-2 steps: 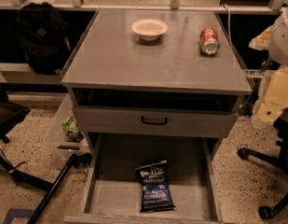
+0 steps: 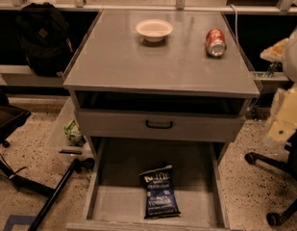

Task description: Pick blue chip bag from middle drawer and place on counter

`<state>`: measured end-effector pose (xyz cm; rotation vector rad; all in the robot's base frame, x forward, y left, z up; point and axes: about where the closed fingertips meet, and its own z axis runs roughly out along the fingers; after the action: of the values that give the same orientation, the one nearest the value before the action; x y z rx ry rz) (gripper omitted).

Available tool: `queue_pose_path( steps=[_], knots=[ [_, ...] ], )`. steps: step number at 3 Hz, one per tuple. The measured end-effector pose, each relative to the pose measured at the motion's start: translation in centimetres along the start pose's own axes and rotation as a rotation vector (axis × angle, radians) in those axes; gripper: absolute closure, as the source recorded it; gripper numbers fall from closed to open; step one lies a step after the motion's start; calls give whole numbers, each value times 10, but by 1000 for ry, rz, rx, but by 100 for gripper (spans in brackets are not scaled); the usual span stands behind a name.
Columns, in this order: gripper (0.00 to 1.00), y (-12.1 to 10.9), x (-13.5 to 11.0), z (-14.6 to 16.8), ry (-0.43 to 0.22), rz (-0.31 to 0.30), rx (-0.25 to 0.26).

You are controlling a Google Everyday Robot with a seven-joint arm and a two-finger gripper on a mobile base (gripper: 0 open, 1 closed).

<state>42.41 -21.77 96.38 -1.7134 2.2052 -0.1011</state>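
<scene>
The blue chip bag (image 2: 159, 192) lies flat on the floor of the open middle drawer (image 2: 114, 203), near its front and a little right of centre. It is dark navy with white lettering. The counter (image 2: 138, 61) is the grey cabinet top above it. My gripper (image 2: 282, 124) hangs at the right edge of the view, beside the cabinet's right side. It is above the height of the closed drawer front, well apart from the bag and holding nothing that I can see.
A white bowl (image 2: 154, 29) and a red soda can (image 2: 216, 42) on its side rest at the back of the counter. A closed drawer front with a black handle (image 2: 159, 124) sits above the open drawer. A black backpack (image 2: 42, 37) is at the left, and chair legs (image 2: 273, 162) at the right.
My arm at the right edge has shifted slightly downward. The bag, drawer, bowl and can have not moved.
</scene>
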Motion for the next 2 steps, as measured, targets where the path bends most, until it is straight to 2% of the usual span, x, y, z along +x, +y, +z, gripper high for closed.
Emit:
queue_pose_path(
  steps=[1, 2],
  knots=[
    [0, 15, 6, 7, -18, -5, 13],
    [0, 48, 1, 74, -135, -38, -76]
  ],
)
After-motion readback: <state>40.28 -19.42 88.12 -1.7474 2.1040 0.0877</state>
